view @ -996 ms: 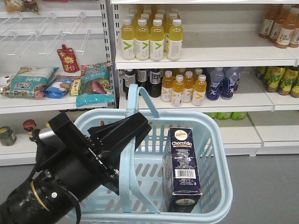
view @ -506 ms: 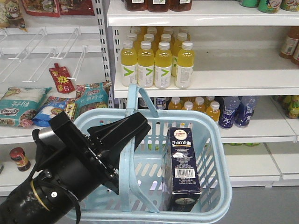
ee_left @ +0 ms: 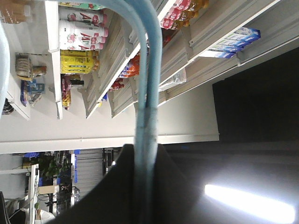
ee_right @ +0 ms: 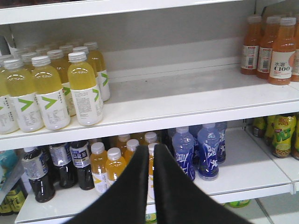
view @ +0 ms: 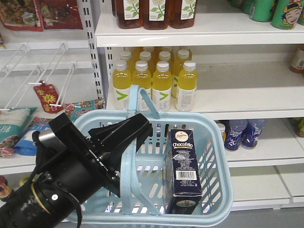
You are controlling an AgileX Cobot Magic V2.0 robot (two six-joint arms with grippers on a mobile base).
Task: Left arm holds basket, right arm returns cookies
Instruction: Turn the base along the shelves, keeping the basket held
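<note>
Left gripper (view: 135,133) is clamped on both handles (ee_left: 148,107) of the basket (view: 219,161), pinched together. The cookies (view: 185,166) sit just right of it inside the basket, lying down, long axis front to back, close to the right wall. Right gripper (ee_right: 153,151) is closed, empty and facing the shelf (ee_right: 201,93); the carton is out of its view. It likely needs to enter from above. There is bare shelf room right of the yellow bottles (ee_right: 84,88).

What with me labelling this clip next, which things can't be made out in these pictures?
Front view: the left gripper itself covers where it grips the basket handle; the cookies' far sides face away.
Left wrist view: the handle and shelves show; the lower right is dark with glare.
Right wrist view: the right gripper shows, but basket and cookies lie outside the frame.
</note>
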